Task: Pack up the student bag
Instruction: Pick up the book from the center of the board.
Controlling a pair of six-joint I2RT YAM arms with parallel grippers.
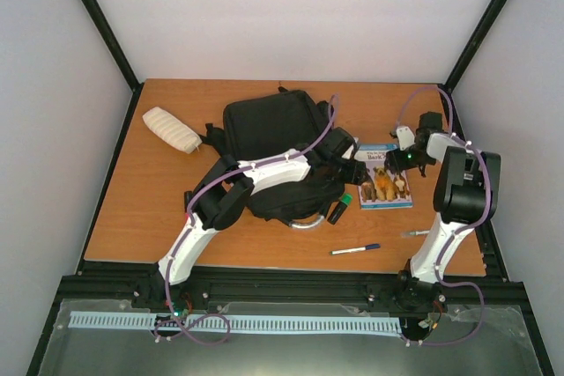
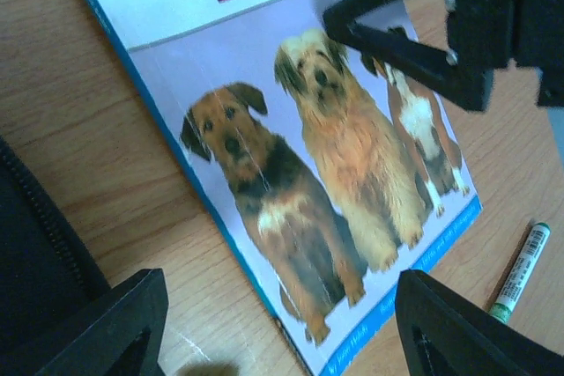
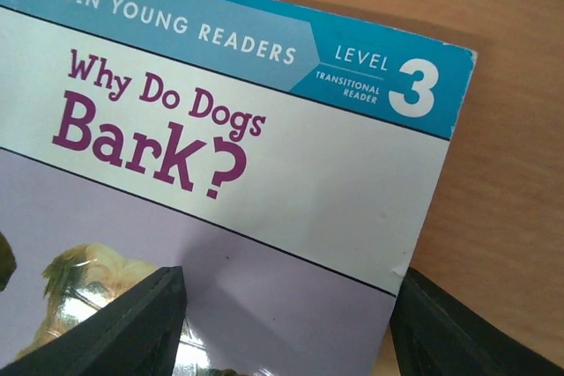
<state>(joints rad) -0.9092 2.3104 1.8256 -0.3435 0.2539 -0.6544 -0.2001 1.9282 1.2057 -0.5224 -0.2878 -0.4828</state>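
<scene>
The left hand [image 2: 280, 314] hangs low over the left edge of a book [image 1: 388, 189]. Its fingers [image 2: 115, 328] are spread wide apart and hold nothing, with the cover's three dogs between them. The right hand [image 3: 286, 305] is poised just as low over the far end, above the title and the far right corner. Its fingers [image 3: 476, 332] are also parted and empty. From the left wrist, the right hand shows as a dark shape just beyond the left one, so the two are close together over the same cover.

The book lies flat on the worktop [image 1: 176, 217], its long axis running away from the arm bases and its title at the far end. The student bag [image 1: 269, 129] lies to the left of it — well out from the near edge, about mid-depth and mid-width. Its black fabric is just beside the book's left edge, with a thin strip of bare wood between. The left arm reaches across the top of the bag to get here, while the right arm stands clear on its own side.

So the book probably has to travel left, a short way, towards the bag. Whether the bag's zip is open cannot be told. A pen [image 1: 355, 249] lies nearer the bases — apart from both.
</scene>
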